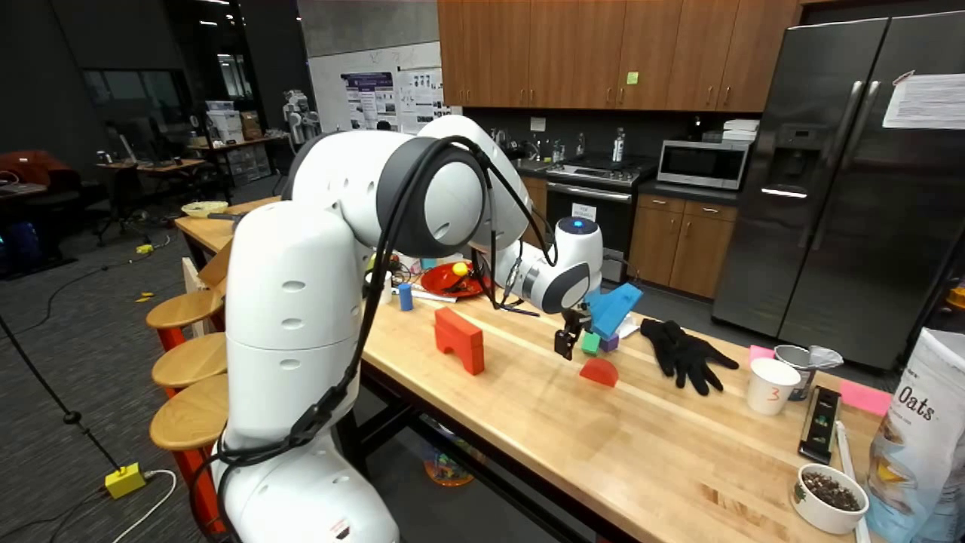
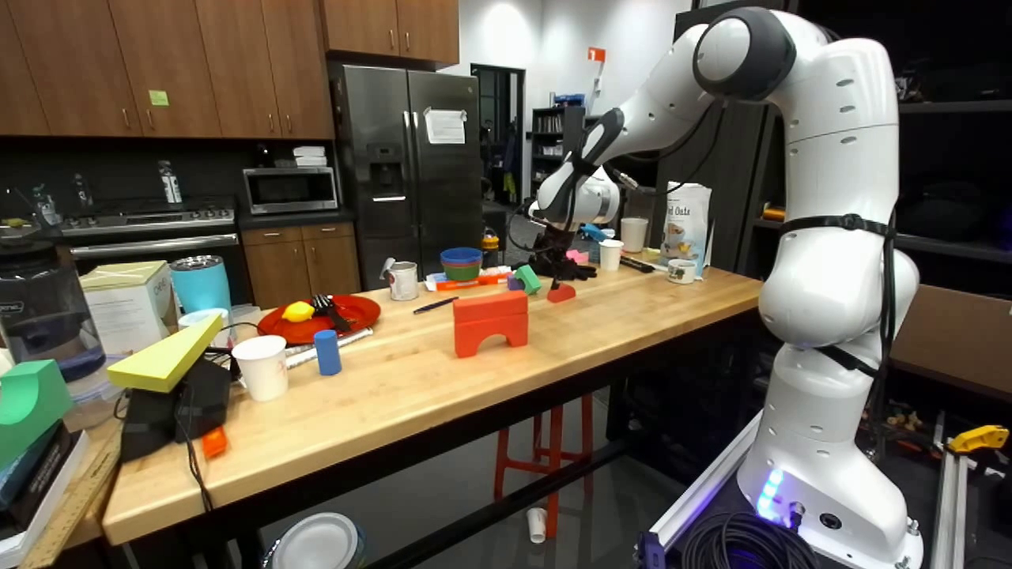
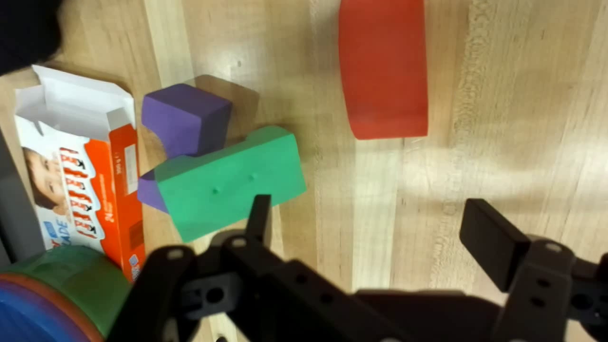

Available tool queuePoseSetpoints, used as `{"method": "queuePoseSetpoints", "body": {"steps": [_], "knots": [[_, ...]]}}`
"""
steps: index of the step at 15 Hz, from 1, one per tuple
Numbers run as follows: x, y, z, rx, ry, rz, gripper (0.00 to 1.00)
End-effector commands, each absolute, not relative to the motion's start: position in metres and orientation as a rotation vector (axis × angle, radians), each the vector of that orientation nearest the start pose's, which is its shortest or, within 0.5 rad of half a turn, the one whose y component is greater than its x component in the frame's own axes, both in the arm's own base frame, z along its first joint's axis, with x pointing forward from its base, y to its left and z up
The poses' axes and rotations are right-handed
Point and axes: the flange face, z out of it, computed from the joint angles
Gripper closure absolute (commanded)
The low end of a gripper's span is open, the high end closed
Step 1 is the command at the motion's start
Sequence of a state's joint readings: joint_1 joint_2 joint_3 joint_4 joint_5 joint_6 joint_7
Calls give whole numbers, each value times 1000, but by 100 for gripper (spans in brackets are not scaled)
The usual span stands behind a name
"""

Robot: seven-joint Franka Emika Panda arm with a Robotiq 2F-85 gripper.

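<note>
Fingers (image 3: 495, 244) spread wide apart over the counter (image 3: 375, 213), with a broad gap between. In the wrist view, just left of that gap and slightly overlapped by one of the fingers, the green block (image 3: 232, 180); cannot tell whether touched. A little farther off, beyond the gap, the red block (image 3: 384, 71), half-round, flat side down on the counter. Partly covered by the green block, on its left, a purple block (image 3: 185, 116). Left again, an open box (image 3: 90, 175), overlapped at the near end by a stack of bowls (image 3: 61, 289). In an exterior view, right of the green block, black gloves (image 1: 682, 353) lying flat; farther right, a cup (image 1: 770, 386) marked 3, then a bag of oats (image 1: 916, 445) at the near right. In both exterior views, left of the fingers and well apart, a red slab (image 2: 490, 307) on top of a red arch (image 2: 470, 340). Farther left in an exterior view, a blue cylinder (image 2: 327, 353), upright, near a red plate (image 2: 361, 311) with a lemon (image 2: 298, 311) on it.
</note>
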State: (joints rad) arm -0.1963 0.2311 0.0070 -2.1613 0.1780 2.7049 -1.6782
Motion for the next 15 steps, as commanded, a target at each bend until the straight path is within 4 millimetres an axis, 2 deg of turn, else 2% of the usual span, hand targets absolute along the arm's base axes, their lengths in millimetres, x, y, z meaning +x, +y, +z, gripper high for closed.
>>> {"method": "queuePoseSetpoints", "body": {"steps": [1,12,14,15], "knots": [[587,-118,320,-2569,-2035,-397,0],[589,-116,301,-2493,-1927,-240,0],[586,-120,304,-2496,-1921,-249,0],[584,-121,316,-2503,-1970,-292,0]]}}
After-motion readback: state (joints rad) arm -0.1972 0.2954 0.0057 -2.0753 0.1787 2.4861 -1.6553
